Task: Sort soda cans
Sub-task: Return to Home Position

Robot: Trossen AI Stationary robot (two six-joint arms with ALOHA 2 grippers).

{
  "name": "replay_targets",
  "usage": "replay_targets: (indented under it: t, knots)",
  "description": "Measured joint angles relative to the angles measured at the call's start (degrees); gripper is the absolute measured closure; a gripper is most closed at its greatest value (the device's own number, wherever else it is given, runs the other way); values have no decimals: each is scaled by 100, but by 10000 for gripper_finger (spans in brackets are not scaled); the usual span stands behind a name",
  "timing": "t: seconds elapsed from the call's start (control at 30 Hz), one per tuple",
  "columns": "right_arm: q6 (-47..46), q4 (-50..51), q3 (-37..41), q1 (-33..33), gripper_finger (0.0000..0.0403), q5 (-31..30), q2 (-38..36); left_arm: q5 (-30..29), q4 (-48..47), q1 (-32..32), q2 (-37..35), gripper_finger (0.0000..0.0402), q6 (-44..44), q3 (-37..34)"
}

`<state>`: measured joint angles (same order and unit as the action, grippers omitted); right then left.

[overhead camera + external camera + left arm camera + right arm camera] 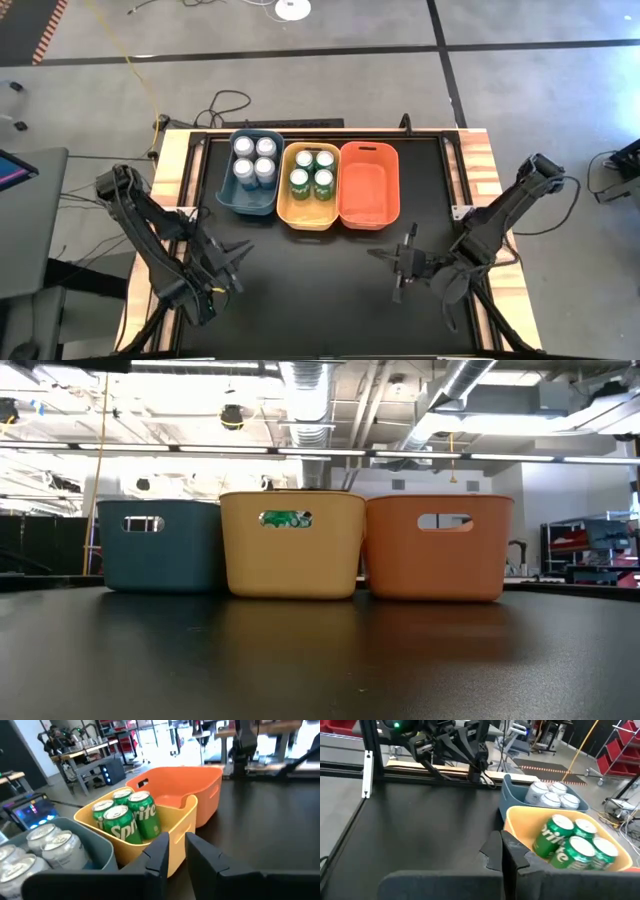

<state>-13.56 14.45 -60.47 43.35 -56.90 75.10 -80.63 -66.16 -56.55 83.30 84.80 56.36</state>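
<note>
Four blue-silver soda cans (253, 160) stand upright in the blue bin (228, 195). Four green cans (312, 172) stand upright in the yellow bin (300, 215); the left wrist view shows them too (127, 820). My left gripper (238, 262) hovers over the table near of the blue bin, its fingers a narrow gap apart (177, 855). My right gripper (398, 262) hovers near of the orange bin, fingers together (502, 852). Neither holds anything. The low view shows no gripper.
The orange bin (368, 215) stands to the right of the yellow one with nothing in it. The three bins sit side by side at the table's far middle. Bare black tabletop (315, 290) lies between the two grippers and the near edge.
</note>
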Motion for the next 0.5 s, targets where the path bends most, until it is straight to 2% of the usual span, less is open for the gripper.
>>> replay_targets:
  t: [0.13,0.3,0.4,0.5]
  knots:
    - [-24,188,2,40,396,-86,-341,-107,596,32,-298,363,-42,-484]
    - [-1,552,2,141,397,-283,-697,228,2274,298,-441,385,-1139,-1081]
    - [-71,697,2,175,398,-364,-810,889,4004,592,-437,390,-2645,-1425]
    - [-166,875,2,162,398,-365,-821,1820,6217,981,-430,391,-4537,-1820]
